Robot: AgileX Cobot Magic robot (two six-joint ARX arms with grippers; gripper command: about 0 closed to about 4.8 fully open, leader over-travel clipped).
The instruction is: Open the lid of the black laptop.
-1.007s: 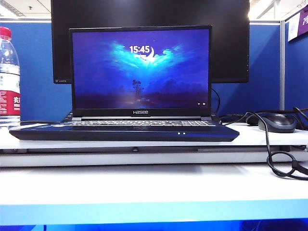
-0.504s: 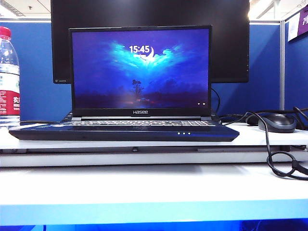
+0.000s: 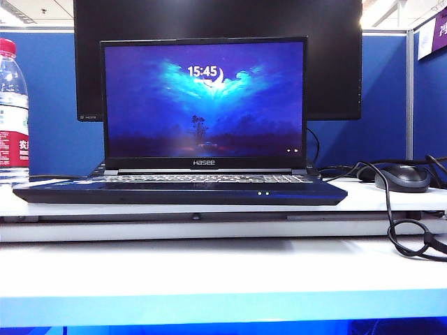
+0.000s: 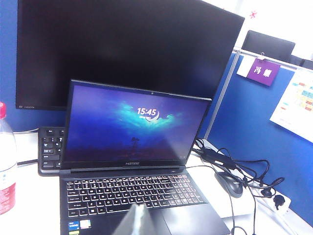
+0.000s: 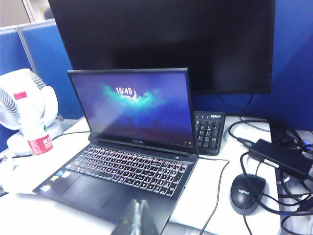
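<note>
Both pincers—left (image 4: 135, 221), right (image 5: 137, 220), seemingly closed—face the upright lid (image 3: 204, 101).

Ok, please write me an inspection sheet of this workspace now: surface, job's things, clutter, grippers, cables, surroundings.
Surface: white table, front part bare.
Job's things: thin black Hasee laptop; its black-bezel lid stands upright, screen lit, showing 15:45.
Clutter: clear plastic water bottle with red cap; dark computer mouse; separate black keyboard; white fan.
Grippers: left gripper and right gripper each above the laptop's front edge, shut, holding nothing.
Cables: black cables looped at the table's right, beside a black power brick.
Surroundings: large dark monitor; blue partition walls.
</note>
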